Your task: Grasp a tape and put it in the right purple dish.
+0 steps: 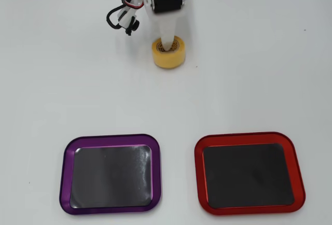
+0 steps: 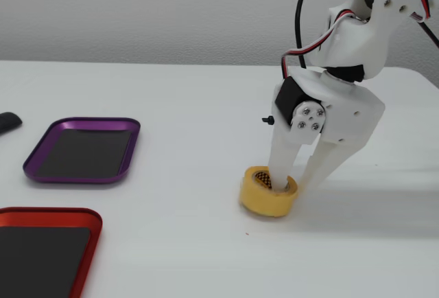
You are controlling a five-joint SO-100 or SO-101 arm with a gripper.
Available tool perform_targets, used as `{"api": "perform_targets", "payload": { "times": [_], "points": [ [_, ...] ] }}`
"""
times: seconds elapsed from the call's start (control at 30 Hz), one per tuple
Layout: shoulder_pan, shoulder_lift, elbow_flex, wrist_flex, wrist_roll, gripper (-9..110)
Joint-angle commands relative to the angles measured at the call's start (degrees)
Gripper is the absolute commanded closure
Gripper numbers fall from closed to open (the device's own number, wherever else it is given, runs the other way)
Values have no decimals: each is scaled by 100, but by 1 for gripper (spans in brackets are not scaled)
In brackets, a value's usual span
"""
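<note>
Found the gripper [image 2: 295,178] down at the tape [image 2: 268,191], far centre of the table [image 1: 249,69] in the overhead view: one finger [image 2: 282,157] set into the core, the other outside the roll on the right in the fixed view, so spread astride the wall, not visibly pressed onto it. Tape lying flat on the table, well apart from both trays. Risks, as judged: closing on only one side of the wall could tip the roll or let it swing on lifting; a shallow bite near the top edge could slip off the smooth yellow side; a push before closing could slide the roll across the slick surface. Also a chance of delivery to the wrong tray, since the purple dish [image 1: 111,174] sat near left in the overhead view, with the red-rimmed tray [image 1: 249,173] of like size near right beside it. Both trays empty, dark mats bare. Open table between tape and purple dish, nothing in the path. Dark object [image 2: 8,121] at the far left edge of the fixed view, unidentified, clear of the route
</note>
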Motion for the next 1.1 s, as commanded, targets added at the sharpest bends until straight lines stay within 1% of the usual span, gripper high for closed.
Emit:
{"api": "perform_targets", "payload": {
  "times": [0.0,0.1,0.2,0.33,0.43,0.53,0.63,0.7,0.8,0.87,1.07],
  "points": [
    [-35,220,-299,114,44,102],
    [-35,896,-624,571,62,102],
    [-35,2021,-967,905,378,102],
    [-9,3683,-1107,914,457,102],
    [79,4553,-905,492,431,102],
    [290,4676,-97,-650,378,102],
    [694,4474,650,-2136,-211,102],
    [853,4096,984,-2979,-431,102],
    [896,3085,1037,-3709,-510,102],
    [896,2250,589,-3885,-501,102],
    [1107,-35,-1204,-3894,-457,102]
  ]
}}
